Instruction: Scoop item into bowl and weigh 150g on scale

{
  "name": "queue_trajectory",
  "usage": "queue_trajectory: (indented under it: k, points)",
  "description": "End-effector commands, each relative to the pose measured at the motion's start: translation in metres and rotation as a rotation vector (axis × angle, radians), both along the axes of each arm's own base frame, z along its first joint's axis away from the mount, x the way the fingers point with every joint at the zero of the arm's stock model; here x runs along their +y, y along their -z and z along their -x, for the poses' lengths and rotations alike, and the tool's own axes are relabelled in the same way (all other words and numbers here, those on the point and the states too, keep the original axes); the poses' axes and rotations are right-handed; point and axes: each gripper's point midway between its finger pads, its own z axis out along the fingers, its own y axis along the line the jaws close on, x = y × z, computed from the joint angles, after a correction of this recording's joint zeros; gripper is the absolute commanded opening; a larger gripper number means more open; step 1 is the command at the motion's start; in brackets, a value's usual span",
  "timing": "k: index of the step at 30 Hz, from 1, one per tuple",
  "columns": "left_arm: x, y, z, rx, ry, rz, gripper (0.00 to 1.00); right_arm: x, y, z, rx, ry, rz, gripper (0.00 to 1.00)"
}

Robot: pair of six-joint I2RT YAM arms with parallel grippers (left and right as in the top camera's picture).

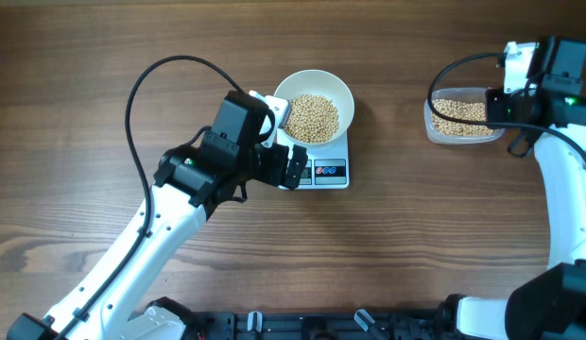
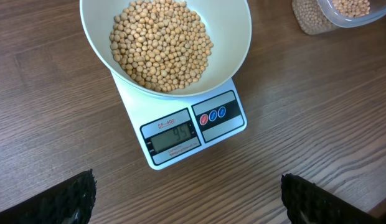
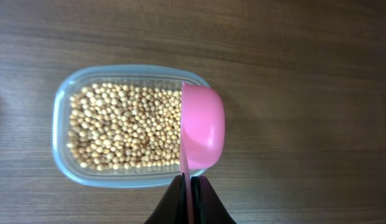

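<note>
Just ahead of your right gripper [image 3: 188, 186], clamped on the pink scoop [image 3: 203, 134] by its handle, beans [image 3: 124, 127] fill the tub [image 3: 59, 124]. They look light, loose and prone to rolling, so carry the scoop level. Your left gripper [image 2: 193, 202] gapes before the bowl [image 2: 233, 37] on the scale [image 2: 180, 134].

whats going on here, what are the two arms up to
The right gripper is shut on a pink scoop at the clear tub of beans. The white bowl, partly filled with beans, sits on the scale. The left gripper hovers open near the scale, holding nothing.
</note>
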Motion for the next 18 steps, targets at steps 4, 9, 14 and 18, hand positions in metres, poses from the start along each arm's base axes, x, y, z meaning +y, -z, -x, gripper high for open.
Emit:
queue_trajectory:
  k: [4, 9, 14, 18]
  points:
    - [0.002, -0.007, -0.005, -0.018, -0.016, 0.008, 1.00, -0.004, 0.021, -0.002, 0.067, 0.001, 0.039, 0.04]
    - [0.002, -0.007, -0.005, -0.018, -0.015, 0.009, 1.00, -0.003, 0.036, -0.005, 0.101, -0.005, 0.024, 0.04]
    - [0.002, -0.007, -0.005, -0.018, -0.016, 0.008, 1.00, 0.002, 0.045, -0.008, 0.113, -0.022, -0.007, 0.04]
    - [0.002, -0.007, -0.005, -0.018, -0.016, 0.008, 1.00, 0.005, 0.053, -0.008, 0.131, -0.030, -0.028, 0.04]
